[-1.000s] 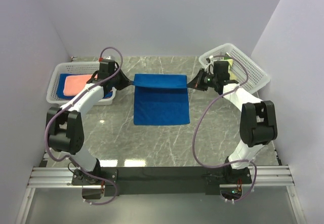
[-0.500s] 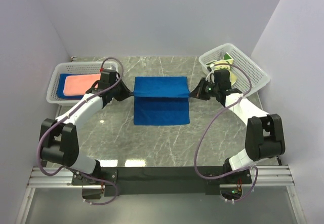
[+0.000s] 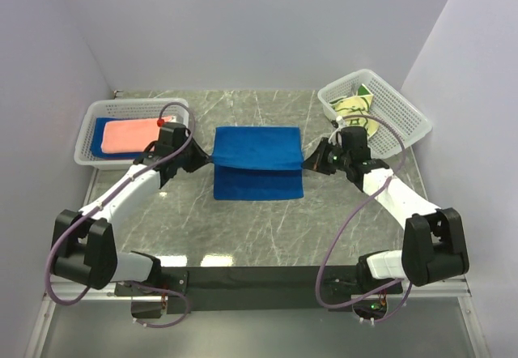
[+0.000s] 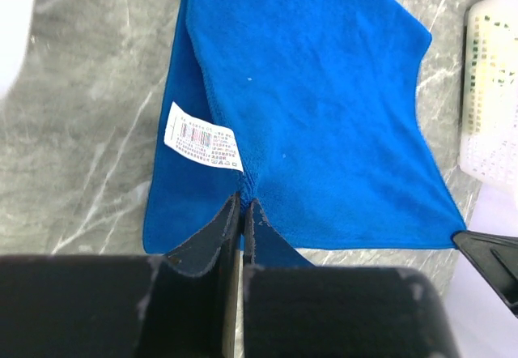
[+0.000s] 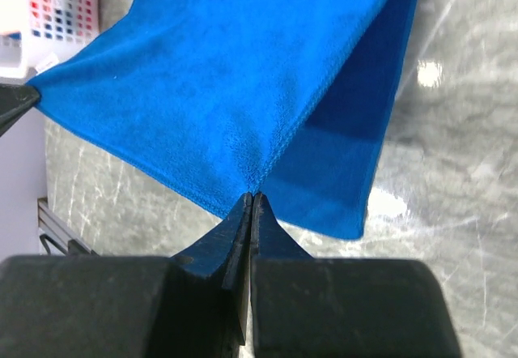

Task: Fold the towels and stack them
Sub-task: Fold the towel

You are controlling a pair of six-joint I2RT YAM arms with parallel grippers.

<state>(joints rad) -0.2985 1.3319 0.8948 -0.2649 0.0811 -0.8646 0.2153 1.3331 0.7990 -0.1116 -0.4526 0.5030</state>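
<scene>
Pulled nearer across the desk (image 3: pixel 267 232) since a moment ago, slung between left pincer (image 4: pixel 243 202) and right pincer (image 5: pixel 252 198), each clenched on a corner of the blue towel (image 3: pixel 257 146): soft, light, sagging, best gripped at corners.

The blue towel (image 3: pixel 257 157), mid-fold on the bench (image 3: pixel 267 228)
Far half raised over near half (white label (image 4: pixel 203 137) showing); pink towel (image 3: pixel 129 135) flat in left basket (image 3: pixel 85 143), yellow towel (image 3: pixel 354 107) crumpled in right basket (image 3: pixel 401 111).

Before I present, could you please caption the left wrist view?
Shut left fingers pinch the blue towel beside its white label.
</scene>
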